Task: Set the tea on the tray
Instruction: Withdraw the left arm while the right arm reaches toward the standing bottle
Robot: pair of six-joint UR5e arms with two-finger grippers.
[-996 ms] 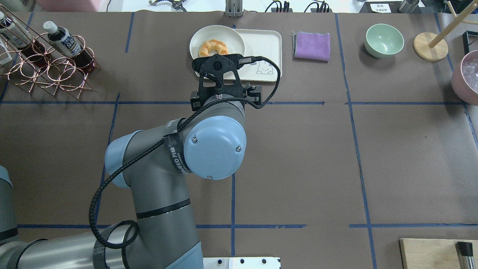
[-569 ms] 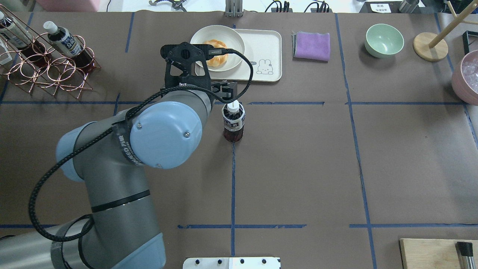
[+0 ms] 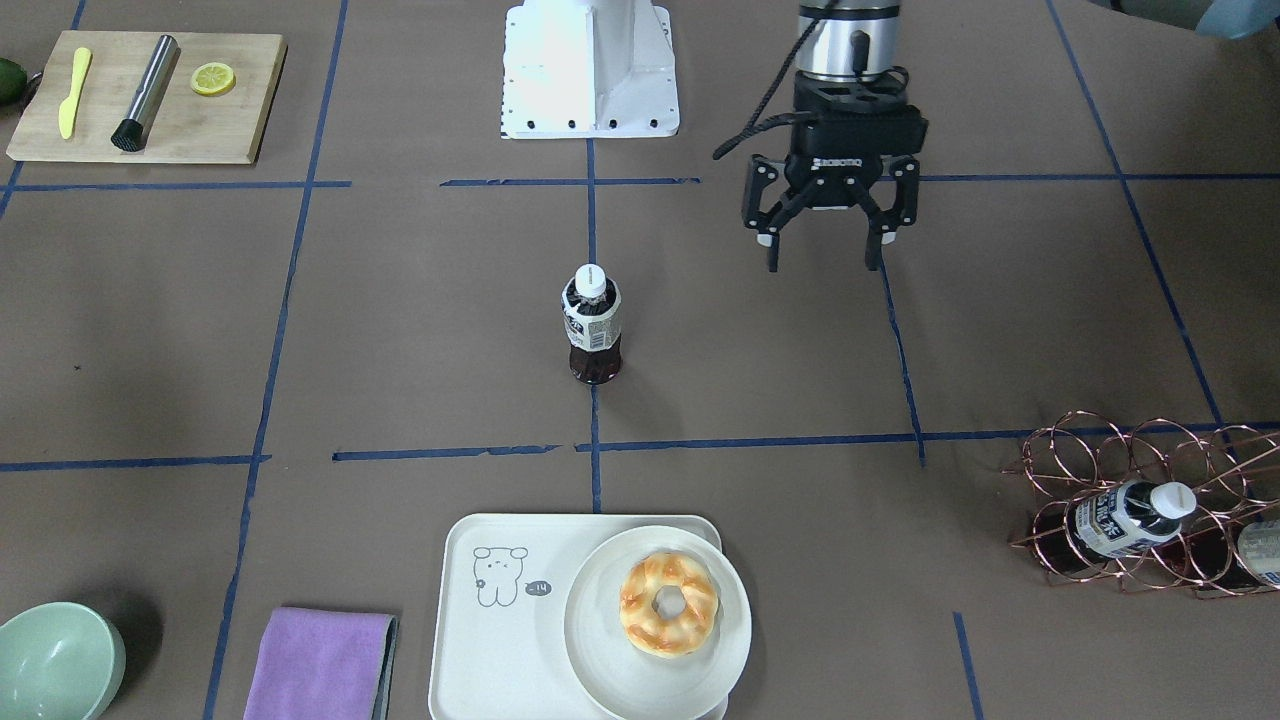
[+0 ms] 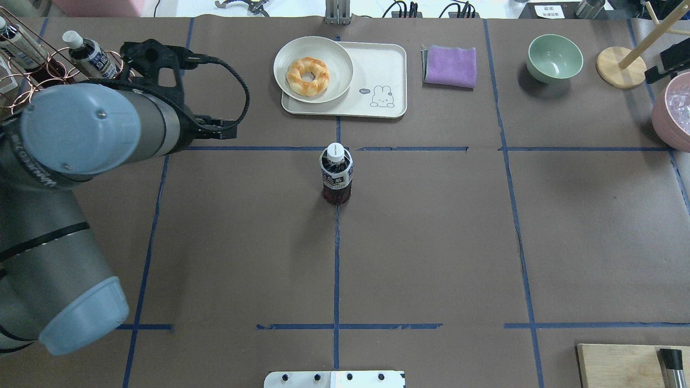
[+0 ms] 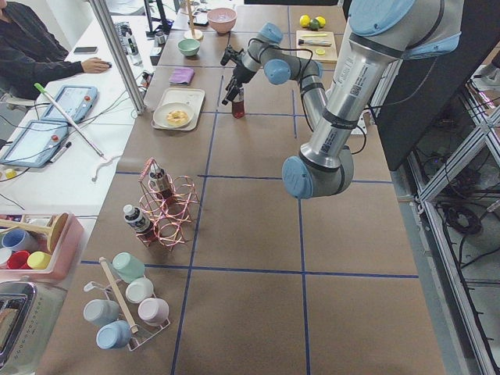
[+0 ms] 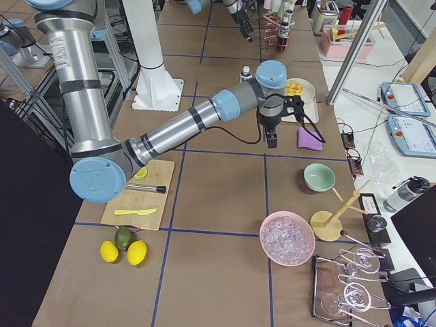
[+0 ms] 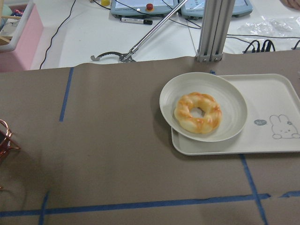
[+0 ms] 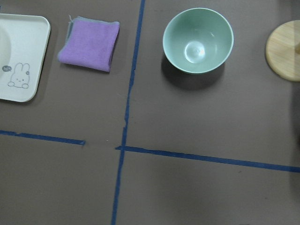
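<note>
Standing upright on the desk (image 3: 400,330), the tea (image 3: 592,325) is apart from the tray (image 3: 500,650). The left tool (image 3: 822,262) hangs wide, empty. The right tool (image 6: 271,138) is wide too.

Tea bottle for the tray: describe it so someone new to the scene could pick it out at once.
Find the cream tray carrying a round plate at the table's far edge. Just on the robot's side of it, on the centre tape line, the tea stands upright and alone. The other bottles lie in the copper rack at the robot's left end.
</note>
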